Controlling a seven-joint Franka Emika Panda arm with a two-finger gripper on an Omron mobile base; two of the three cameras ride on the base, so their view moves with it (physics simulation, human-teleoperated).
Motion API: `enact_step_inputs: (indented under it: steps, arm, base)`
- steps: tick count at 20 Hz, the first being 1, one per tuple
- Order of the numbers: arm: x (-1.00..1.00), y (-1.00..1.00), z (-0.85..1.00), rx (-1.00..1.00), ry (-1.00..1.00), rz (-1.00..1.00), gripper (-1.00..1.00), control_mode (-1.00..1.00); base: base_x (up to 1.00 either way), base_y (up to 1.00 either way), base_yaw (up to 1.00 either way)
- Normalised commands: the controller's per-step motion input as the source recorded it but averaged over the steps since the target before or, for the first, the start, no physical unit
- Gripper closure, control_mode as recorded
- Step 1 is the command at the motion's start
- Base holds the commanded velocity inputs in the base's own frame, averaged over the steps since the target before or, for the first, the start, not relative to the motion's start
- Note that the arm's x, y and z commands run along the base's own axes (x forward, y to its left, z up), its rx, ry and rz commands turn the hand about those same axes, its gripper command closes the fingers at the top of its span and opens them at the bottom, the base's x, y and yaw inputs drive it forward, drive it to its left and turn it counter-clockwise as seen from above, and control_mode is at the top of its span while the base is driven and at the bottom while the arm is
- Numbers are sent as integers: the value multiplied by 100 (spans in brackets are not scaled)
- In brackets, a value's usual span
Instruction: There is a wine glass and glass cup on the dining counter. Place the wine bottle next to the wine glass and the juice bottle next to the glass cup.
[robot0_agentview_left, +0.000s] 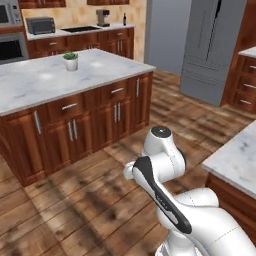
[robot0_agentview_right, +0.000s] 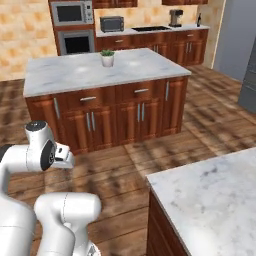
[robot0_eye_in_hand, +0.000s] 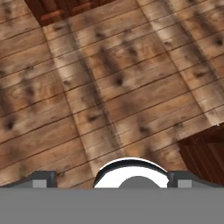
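Note:
In the hand view my gripper (robot0_eye_in_hand: 112, 180) points down at the bare wooden floor. Its two fingertips (robot0_eye_in_hand: 41, 179) stand far apart with nothing between them, so it is open. The arm is folded up close over the base (robot0_agentview_left: 160, 165). A slim dark bottle (robot0_agentview_left: 124, 19) stands far off on the back worktop; by its look it is the wine bottle (robot0_agentview_right: 199, 20). The wine glass, the glass cup and the juice bottle are out of view. I cannot tell which marble top is the dining counter.
A marble island (robot0_agentview_left: 30, 85) on wooden cabinets carries a small potted plant (robot0_agentview_left: 71, 61). A second marble top (robot0_agentview_right: 215, 200) stands close on the right. A toaster oven (robot0_agentview_right: 111, 23) and a coffee machine (robot0_agentview_right: 174, 17) sit on the back worktop. Grey fridge (robot0_agentview_left: 210, 45) at right.

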Motion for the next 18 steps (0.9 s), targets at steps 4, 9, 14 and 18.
enact_step_inputs:
  steps: [4,9,14,18]
  arm:
    - [0,0,0,0,0,0,-100,100]
    - [0,0,0,0,0,0,-100,100]
    - [0,0,0,0,0,0,-100,100]
    - [0,0,0,0,0,0,-100,100]
  base:
    - [75,49,-23]
    - [80,40,-28]
    - [79,37,-33]
    - [71,37,-42]
